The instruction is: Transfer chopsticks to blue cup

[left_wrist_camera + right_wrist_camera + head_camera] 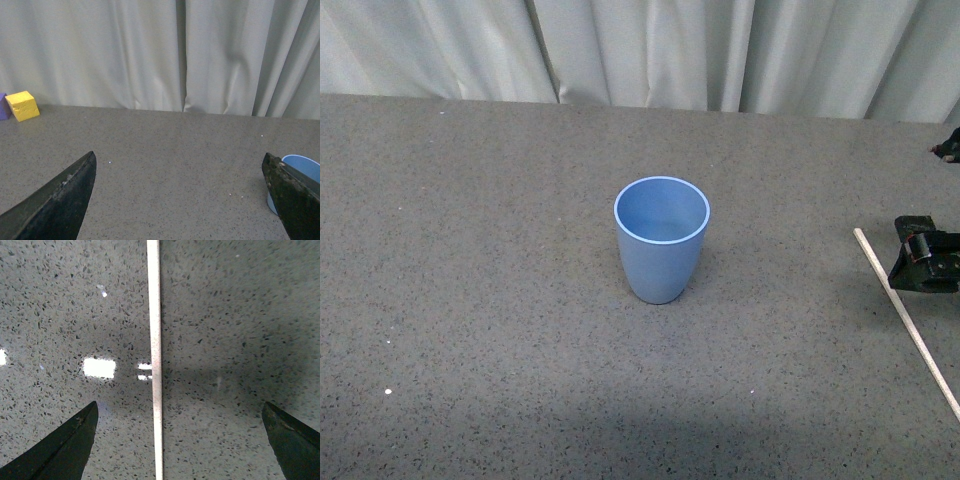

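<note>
The blue cup (661,238) stands upright and empty in the middle of the grey speckled table; its rim also shows at the edge of the left wrist view (303,167). One cream-white chopstick (907,320) lies flat on the table at the far right. My right gripper (923,262) hovers over it, open; in the right wrist view the chopstick (155,360) runs lengthwise between the spread fingers (67,447), nearer one finger, untouched. My left gripper (180,200) is open and empty, out of the front view, with the cup beside one finger (292,197).
A white curtain (640,50) hangs behind the table's far edge. A yellow block (22,105) and a purple block (2,106) sit far off near the curtain in the left wrist view.
</note>
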